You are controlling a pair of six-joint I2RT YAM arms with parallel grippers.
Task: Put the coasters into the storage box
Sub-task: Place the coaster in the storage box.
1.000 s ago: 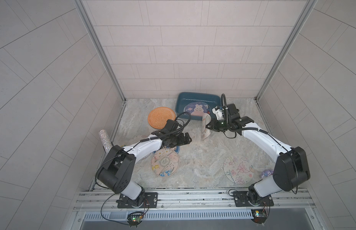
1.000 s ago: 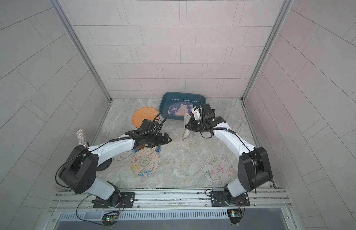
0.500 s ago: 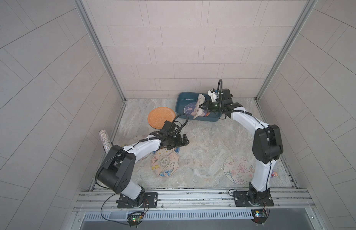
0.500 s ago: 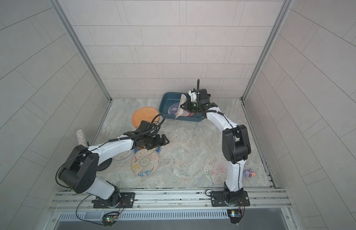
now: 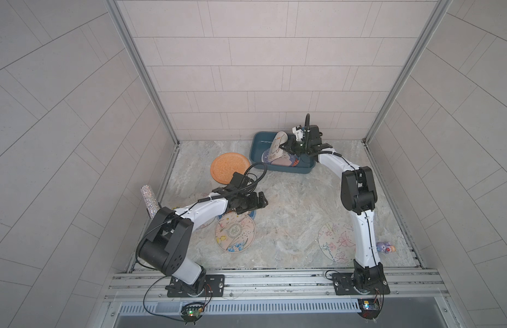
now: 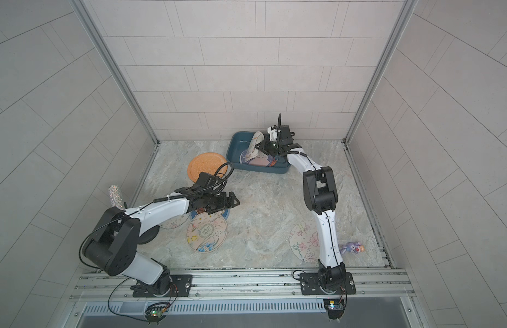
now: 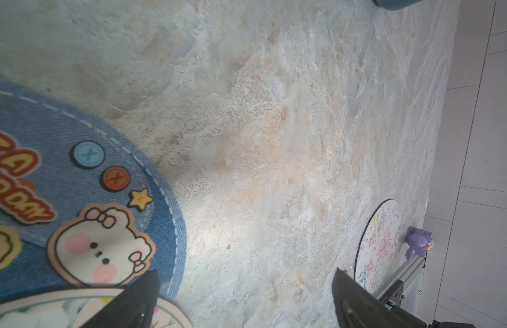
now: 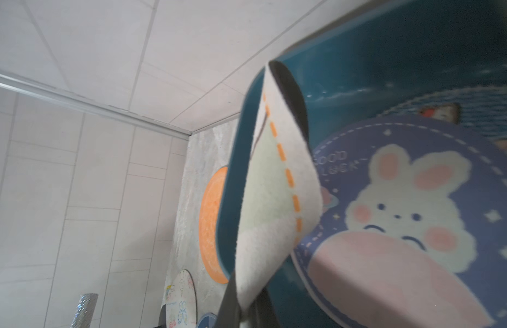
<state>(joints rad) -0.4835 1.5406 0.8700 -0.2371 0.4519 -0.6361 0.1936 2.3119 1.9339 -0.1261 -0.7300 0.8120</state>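
Cream coaster point(image 5: 276, 145) hangs on edge, pinched tight in the right gripper point(image 5: 286, 148). The arm is stretched over the storage box point(image 5: 256, 147); a second ago it stopped short. The left gripper point(image 7: 246, 272) gapes empty, with a blue denim coaster point(image 7: 76, 184) beneath it.

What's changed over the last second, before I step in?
The right gripper, shut on the pale coaster, carried it from the table in front of the storage box to over the box, on edge. The left gripper stayed open; orange coaster unmoved.
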